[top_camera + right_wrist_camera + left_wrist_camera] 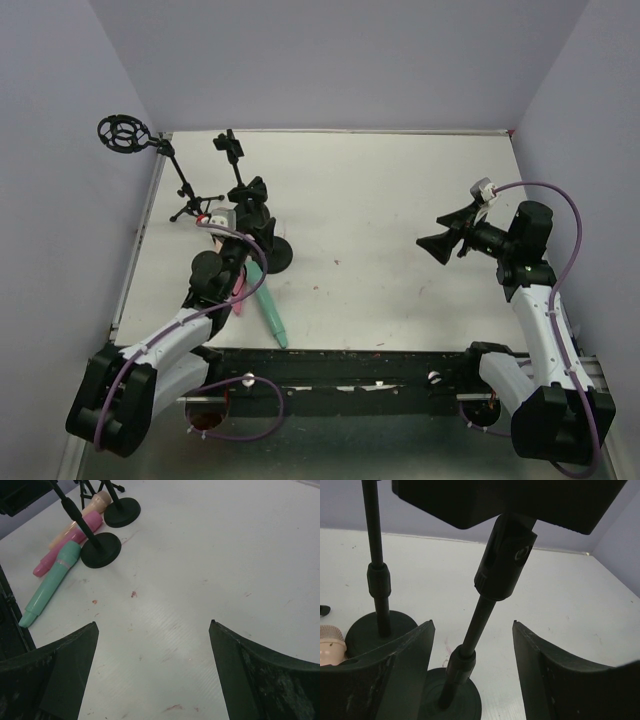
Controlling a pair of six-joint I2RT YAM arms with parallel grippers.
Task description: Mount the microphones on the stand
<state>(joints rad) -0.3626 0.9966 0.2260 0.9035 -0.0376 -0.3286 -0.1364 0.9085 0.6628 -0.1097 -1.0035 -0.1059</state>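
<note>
Your left tool (472,622) is down among the stands, fingers (395,675) apart, and the slim pole of the nearest stand (504,562) rises right through the gap. Neither finger touches the pole. Its black swivel joint sits above the fingertips, and its round base is on the desk (400,200) below them. A second round-based stand (379,582) is upright just to the left, with a tripod stand (185,190) carrying a ring mount at the far left corner.

All three microphones lie flat on the desk, side by side, next to those round bases. The mint green microphone (52,582) is closest to the arms, the pink microphone (60,550) is beside it, and the peach microphone (100,501) is furthest back, partly behind the stand poles.

Your right tool (153,622) hangs over bare desk, well apart from the stands, its fingers spread wide with nothing between them.
</note>
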